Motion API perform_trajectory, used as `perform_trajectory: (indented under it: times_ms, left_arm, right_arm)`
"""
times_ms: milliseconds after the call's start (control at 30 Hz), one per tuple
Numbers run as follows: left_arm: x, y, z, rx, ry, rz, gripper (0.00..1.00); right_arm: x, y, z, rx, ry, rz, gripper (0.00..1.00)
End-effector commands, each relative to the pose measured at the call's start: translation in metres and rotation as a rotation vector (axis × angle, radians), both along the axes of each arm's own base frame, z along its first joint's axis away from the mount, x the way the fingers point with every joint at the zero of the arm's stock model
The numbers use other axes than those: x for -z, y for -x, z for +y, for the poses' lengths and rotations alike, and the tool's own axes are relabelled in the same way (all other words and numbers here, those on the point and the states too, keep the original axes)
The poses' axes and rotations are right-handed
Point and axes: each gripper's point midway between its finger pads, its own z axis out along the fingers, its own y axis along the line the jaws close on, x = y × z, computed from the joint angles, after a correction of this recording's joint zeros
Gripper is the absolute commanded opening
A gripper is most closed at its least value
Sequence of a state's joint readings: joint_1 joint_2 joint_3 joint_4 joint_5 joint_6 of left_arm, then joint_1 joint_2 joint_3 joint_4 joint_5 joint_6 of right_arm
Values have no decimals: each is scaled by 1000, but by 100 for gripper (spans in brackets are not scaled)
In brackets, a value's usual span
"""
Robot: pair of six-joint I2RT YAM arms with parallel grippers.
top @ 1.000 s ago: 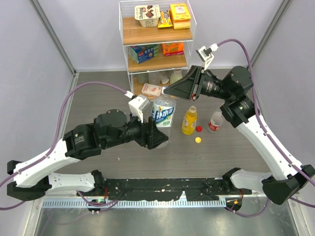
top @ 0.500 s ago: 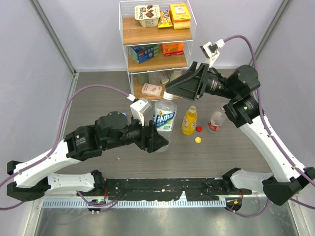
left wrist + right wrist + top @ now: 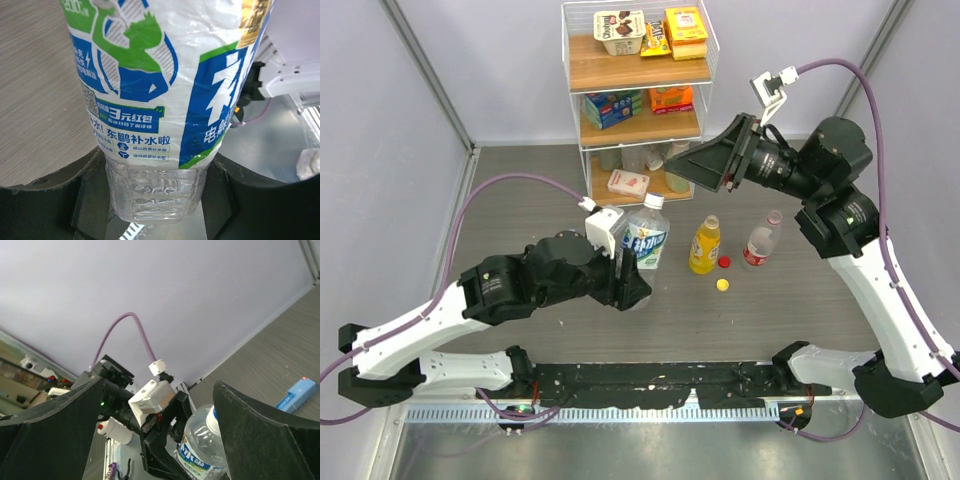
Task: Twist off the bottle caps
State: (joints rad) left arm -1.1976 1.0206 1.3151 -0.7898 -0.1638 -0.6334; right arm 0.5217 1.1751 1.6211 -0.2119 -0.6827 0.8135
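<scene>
The left arm's black fingers [image 3: 50, 205] are clamped on the lower body of the clear plastic water bottle with the blue, white and green label [image 3: 150, 100], white-capped, near the middle of the grey wood-grain bench [image 3: 520, 210]. The right arm's fingers [image 3: 45, 430] are spread apart and empty, raised above it, between lilac walls [image 3: 380, 150].

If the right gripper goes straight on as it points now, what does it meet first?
Probably the lilac wall ahead, above the blue-label bottle; depth is unclear.
</scene>
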Motion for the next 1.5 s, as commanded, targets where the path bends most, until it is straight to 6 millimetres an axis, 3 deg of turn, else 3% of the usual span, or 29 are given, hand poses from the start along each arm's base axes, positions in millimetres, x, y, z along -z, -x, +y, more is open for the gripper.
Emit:
perform_trajectory:
  times_ms: [0,233,333,700,1133,1267,1333,1433,1467]
  left_arm:
    - [-9,-19,18,-141,-42,-34,0]
    - [-2,-32,31,-238,-126,-41,0]
    - [2,-36,33,-259,-176,-41,0]
    - [14,-45,26,-276,-298,-35,0]
    - [12,-49,12,-253,-311,-39,0]
    - [14,-47,12,-249,-319,-34,0]
    - [16,-47,13,-249,-324,-33,0]
    - [16,-47,14,-249,-324,-30,0]
    - [16,-46,13,-248,-320,-30,0]
  right_arm:
    - [16,-24,-5,136,64,100,94]
    - [38,-51,-14,286,137,237,94]
    - [59,-60,-15,337,196,330,94]
    - [106,-60,26,393,377,435,94]
    - [123,-69,21,474,374,475,91]
    - [130,-71,24,477,374,500,85]
    - [131,-72,26,473,373,502,72]
    - [132,-73,29,464,371,509,43]
    - [132,-73,29,463,368,511,40]
